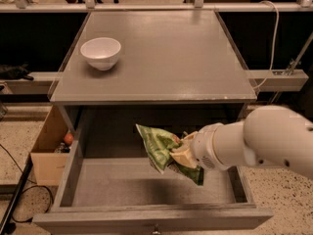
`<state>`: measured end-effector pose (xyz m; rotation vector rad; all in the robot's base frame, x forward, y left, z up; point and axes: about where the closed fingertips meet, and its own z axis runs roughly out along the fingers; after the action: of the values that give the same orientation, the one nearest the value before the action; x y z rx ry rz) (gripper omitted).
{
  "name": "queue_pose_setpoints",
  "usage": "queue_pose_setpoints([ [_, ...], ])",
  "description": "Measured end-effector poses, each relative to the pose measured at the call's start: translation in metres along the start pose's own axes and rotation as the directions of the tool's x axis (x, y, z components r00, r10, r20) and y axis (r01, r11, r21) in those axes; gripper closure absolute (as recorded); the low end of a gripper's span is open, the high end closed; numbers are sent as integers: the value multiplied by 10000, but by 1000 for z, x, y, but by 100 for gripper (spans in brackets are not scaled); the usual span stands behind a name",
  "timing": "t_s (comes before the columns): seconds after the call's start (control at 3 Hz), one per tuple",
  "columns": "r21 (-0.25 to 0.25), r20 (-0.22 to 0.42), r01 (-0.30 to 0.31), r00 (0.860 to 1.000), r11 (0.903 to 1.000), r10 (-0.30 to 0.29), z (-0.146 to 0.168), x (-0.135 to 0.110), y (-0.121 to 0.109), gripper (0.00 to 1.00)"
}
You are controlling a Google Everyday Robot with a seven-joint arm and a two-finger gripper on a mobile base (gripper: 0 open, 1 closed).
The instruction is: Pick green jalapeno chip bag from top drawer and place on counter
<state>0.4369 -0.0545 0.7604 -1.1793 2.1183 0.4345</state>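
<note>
The green jalapeno chip bag [160, 147] hangs crumpled in my gripper [182, 153], lifted above the grey bottom of the open top drawer [112, 187]. The gripper is shut on the bag's right side, and my white arm [254, 143] reaches in from the right. The bag is at about the height of the counter's front edge, in front of it. The counter [166, 53] is the grey square tabletop above the drawer. The drawer's front knob [155, 228] shows at the bottom edge.
A white bowl [100, 52] stands on the counter's left part. A tan cardboard box [48, 151] with small items sits on the floor left of the drawer. A white cable [274, 38] hangs at the right. Black cables lie on the floor at bottom left.
</note>
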Motion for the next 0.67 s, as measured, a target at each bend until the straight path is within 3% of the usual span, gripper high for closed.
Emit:
queue_pose_setpoints([
  [0.33,529,183,683,9974,9963,-693,-70,-39,-23,100],
  [0.67,708,463,943,9941,9930,-977,-93,-66,-32,100],
])
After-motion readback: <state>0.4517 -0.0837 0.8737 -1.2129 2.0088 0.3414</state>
